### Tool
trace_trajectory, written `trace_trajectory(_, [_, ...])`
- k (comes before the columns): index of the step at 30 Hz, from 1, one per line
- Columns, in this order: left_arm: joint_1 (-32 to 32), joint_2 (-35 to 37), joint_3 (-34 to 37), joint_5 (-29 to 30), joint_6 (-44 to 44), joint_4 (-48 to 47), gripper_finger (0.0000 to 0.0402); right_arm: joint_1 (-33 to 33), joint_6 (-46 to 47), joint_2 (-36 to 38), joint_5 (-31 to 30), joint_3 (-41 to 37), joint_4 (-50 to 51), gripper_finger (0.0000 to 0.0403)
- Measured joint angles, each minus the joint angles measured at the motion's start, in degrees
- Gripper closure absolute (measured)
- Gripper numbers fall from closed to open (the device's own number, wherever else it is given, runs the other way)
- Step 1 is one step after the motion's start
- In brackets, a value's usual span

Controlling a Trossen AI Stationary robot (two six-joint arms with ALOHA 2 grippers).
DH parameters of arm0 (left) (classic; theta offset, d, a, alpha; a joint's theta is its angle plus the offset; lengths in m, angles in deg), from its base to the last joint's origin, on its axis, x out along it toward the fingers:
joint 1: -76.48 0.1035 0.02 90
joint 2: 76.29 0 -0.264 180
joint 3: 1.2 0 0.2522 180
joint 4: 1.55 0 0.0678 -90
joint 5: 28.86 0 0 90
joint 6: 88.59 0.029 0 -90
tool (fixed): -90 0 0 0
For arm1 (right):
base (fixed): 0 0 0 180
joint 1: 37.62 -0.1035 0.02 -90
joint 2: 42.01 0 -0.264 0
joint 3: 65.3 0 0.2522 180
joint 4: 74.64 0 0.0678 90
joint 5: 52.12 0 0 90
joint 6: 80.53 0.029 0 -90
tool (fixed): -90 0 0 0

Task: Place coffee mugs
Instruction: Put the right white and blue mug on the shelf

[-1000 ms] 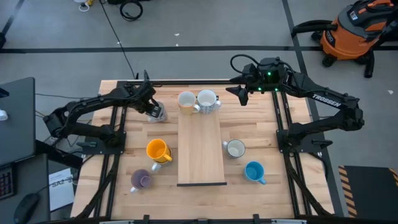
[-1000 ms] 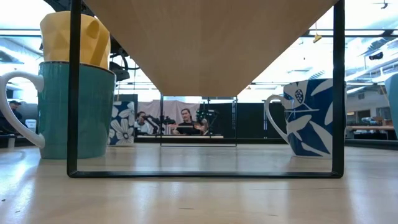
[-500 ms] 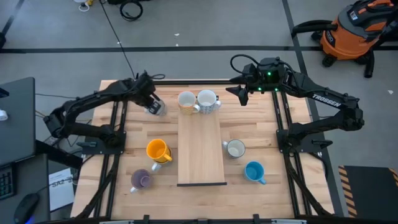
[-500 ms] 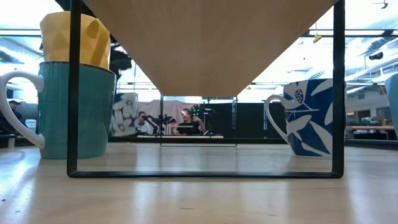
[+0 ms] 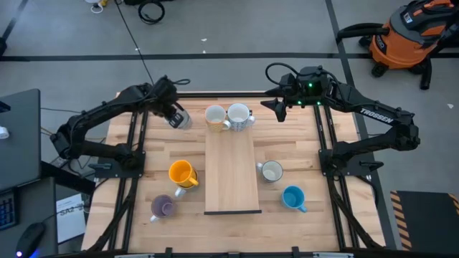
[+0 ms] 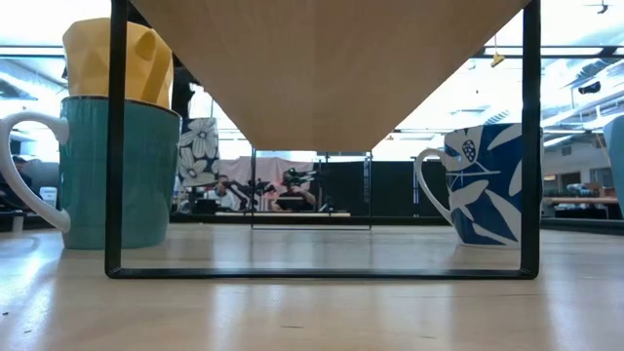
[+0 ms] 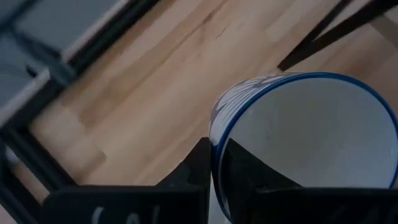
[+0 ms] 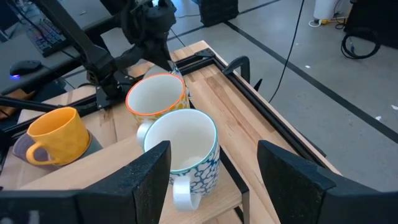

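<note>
The butcher-block table (image 5: pixel 301 215) is carrying everything, its pale wooden strips running lengthwise. Down its middle a long wooden shelf (image 5: pixel 232 172) is standing on a thin black metal frame, which I take to be the raised spot where the mugs are being gathered.

At the shelf's far end two mugs are sitting touching: an orange-rimmed mug (image 5: pixel 215 116) and a white mug with a blue crackle pattern (image 5: pixel 239 115), both glossy ceramic, round, with looped side handles.

The left gripper (image 5: pixel 177 118) is hovering over the table's far left part, just beside that pair, its fingers clamped on the rim of a blue-and-white floral mug (image 7: pixel 305 143), one finger inside the wall and one outside. In the low view this mug is hanging clear of the tabletop, so it looks to be on its way to the shelf.

The right gripper (image 8: pixel 214 165) is waiting at the far end of the table right of the pair, its fingers spread wide apart and empty.

Waiting on the table are a yellow mug (image 5: pixel 181 173), stacked on another mug, and a purple mug (image 5: pixel 163 207) left of the shelf, and a dark blue mug with white leaves (image 5: pixel 271 171) and a bright blue mug (image 5: pixel 293 197) to its right.
</note>
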Motion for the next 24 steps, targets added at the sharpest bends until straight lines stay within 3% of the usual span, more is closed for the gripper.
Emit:
trace_trajectory(10, [-0.24, 0.57, -1.54, -0.47, -8.71, -8.41, 0.0374, -0.02, 0.0, 0.0, 0.0, -0.02, 3.48, 0.0157])
trace_trajectory(17, [-3.16, 0.57, -12.05, -1.09, -14.69, -18.54, 0.0375, -0.02, 0.0, 0.0, -0.04, -0.04, 3.81, 0.0157])
trace_trajectory(24, [-9.27, 0.61, -23.44, -5.88, -24.04, -26.4, 0.0375, 0.0, 0.0, 0.0, -0.07, -0.04, 3.8, 0.0157])
